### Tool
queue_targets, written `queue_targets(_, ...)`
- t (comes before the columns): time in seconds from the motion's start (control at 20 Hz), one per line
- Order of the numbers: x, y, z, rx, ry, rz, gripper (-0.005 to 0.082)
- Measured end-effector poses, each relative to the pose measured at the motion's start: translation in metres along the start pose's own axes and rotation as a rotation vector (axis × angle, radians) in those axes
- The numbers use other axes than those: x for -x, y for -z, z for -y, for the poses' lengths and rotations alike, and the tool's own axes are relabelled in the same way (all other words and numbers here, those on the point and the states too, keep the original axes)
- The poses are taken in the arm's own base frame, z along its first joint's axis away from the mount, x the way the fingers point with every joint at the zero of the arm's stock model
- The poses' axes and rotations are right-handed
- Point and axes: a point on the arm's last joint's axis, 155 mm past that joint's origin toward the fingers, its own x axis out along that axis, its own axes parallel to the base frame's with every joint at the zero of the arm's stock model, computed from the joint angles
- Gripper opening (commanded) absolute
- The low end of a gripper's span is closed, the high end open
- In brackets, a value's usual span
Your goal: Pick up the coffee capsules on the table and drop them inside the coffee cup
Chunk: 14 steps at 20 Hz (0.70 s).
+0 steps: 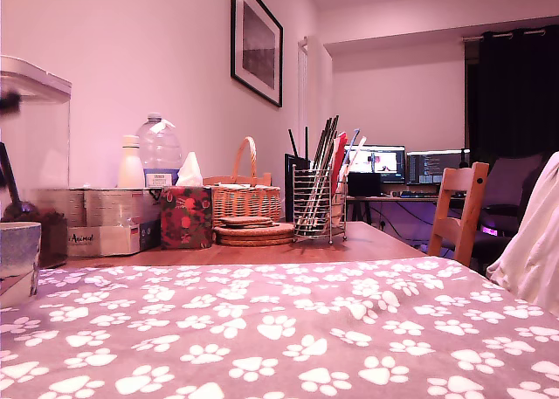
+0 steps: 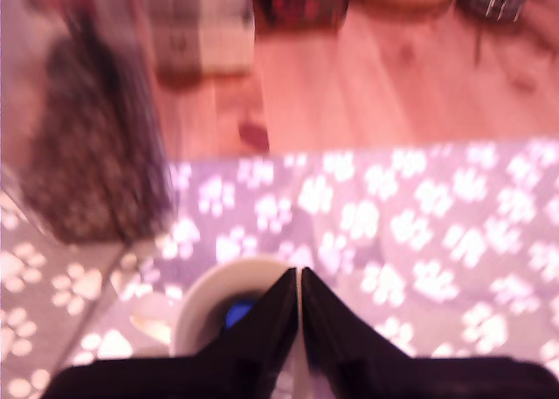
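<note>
A dark-blue coffee capsule (image 2: pixel 237 314) lay inside the pale coffee cup (image 2: pixel 203 301), partly hidden behind the pincer (image 2: pixel 300 281), whose black fingers were pressed together on nothing just above the rim. The cup stood on the paw-print cloth (image 2: pixel 419 242) covering the tabletop (image 2: pixel 393 76), beside the clear container (image 2: pixel 87 154) of dark grounds.

We see the paw-print cloth (image 1: pixel 288 329) lying bare and open across the middle. A tall clear container (image 1: pixel 33 168) and cup (image 1: pixel 17 259) crowd the exterior view's left; boxes (image 1: pixel 105 220), basket (image 1: pixel 247 198) and wire rack (image 1: pixel 319 205) line the back.
</note>
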Motion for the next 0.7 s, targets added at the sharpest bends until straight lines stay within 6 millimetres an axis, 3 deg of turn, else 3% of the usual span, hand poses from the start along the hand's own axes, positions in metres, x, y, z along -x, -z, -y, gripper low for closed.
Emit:
queue_targets(0.45, 0.05, -0.032, 0.014, -0.047, -0.002, 0.173, -0.0019)
queue_targets(0.7, 0.063, -0.013, 0.011, -0.062, -0.032, 0.245, -0.0019)
